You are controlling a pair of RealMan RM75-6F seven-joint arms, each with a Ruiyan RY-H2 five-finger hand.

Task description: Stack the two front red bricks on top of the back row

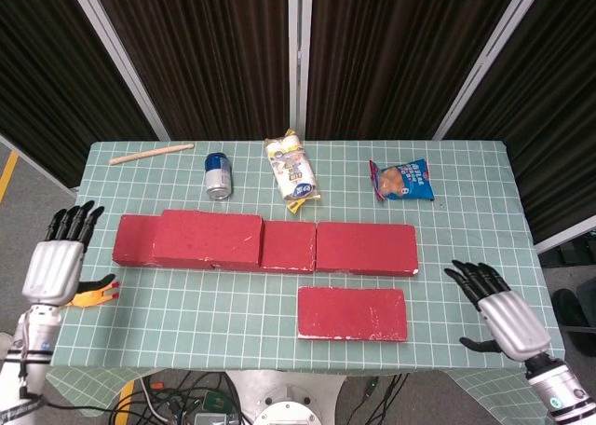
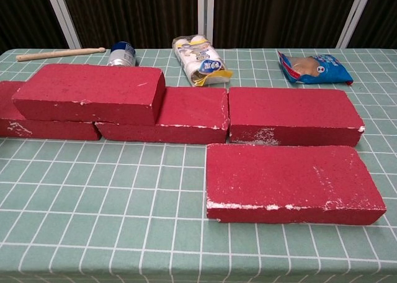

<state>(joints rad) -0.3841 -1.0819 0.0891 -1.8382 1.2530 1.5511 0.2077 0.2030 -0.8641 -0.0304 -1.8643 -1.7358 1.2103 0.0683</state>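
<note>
A back row of red bricks [image 1: 363, 248] [image 2: 294, 116] runs across the table. One red brick [image 1: 209, 239] [image 2: 92, 93] lies stacked on the row's left part. Another red brick [image 1: 352, 313] [image 2: 289, 182] lies flat in front, right of centre. My left hand [image 1: 56, 263] hovers off the table's left edge, fingers spread and holding nothing. Over the table's front right part my right hand [image 1: 499, 314] is also open, well right of the front brick. Neither hand shows in the chest view.
Behind the row stand a blue can [image 1: 218, 175] [image 2: 121, 54], a bag of buns [image 1: 292, 171] [image 2: 201, 60] and a blue snack packet [image 1: 401, 180] [image 2: 314, 68]. A wooden stick [image 1: 151, 154] [image 2: 59, 53] lies at the back left. A yellow rubber chicken [image 1: 90, 295] lies by the left edge.
</note>
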